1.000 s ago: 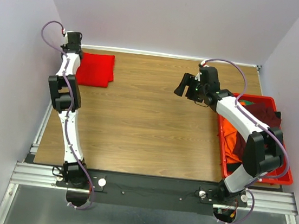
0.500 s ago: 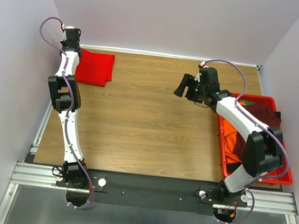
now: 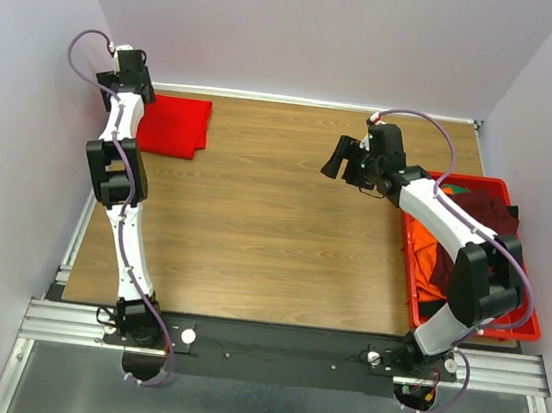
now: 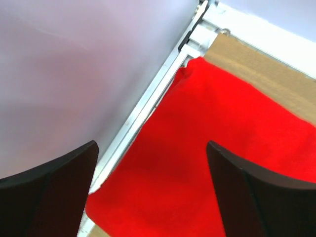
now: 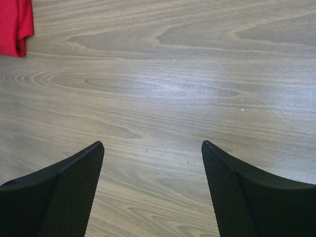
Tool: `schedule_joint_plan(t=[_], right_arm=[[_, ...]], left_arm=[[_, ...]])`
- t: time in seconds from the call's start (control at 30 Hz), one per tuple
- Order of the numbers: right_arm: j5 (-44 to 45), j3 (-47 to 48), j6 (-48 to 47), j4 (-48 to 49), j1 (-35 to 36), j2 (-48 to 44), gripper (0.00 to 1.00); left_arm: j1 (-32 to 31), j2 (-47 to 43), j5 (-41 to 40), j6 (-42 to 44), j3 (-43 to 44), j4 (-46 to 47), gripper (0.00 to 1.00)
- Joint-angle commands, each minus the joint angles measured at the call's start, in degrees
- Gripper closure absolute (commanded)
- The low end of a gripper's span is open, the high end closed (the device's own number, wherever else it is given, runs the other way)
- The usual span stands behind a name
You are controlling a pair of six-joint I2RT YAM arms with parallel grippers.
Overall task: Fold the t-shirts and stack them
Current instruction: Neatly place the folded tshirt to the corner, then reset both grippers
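A wood-grain table (image 3: 273, 226) is being enclosed at the back and on both sides by pale lavender walls (image 3: 318, 30). A rigid red bin (image 3: 502, 335) is resting at the table's right edge. The near edge is being bordered by an aluminium rail (image 3: 289, 347), and the left edge by another rail (image 4: 148, 106) set against the wall.
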Motion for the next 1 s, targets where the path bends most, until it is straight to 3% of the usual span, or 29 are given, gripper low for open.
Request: schedule_joint_plan(t=[0.0,0.23,0.43,0.67,0.97], right_arm=[[-0.57,-0.8,0.18,1.14,0.09,-2.35,0.13],[0.13,-1.06,0.27,1.31,0.09,-2.78,0.13],[2.24,-1.15,0.18,1.49,0.09,-3.4,0.13],[5.14,-1.76,-0.7,1.58,0.0,-6.12,0.13],[9.53,-5.1,0.0,1.67,-0.09,-13.06,0.13]], left_arm=[[0.37,-7.33,1.52,-1.5,-0.68,0.97,0.02],[-2.26,-16.38,4.77,-4.13,-9.02,3.16,0.02],[-7.53,-28.94,9.5,-9.14,-24.3,6.32,0.02],[-20.89,-47.12,6.88,-10.55,-43.62,10.01,0.02],[-37.67,-65.94,7.4,-10.56,-59.73,12.12,0.02]])
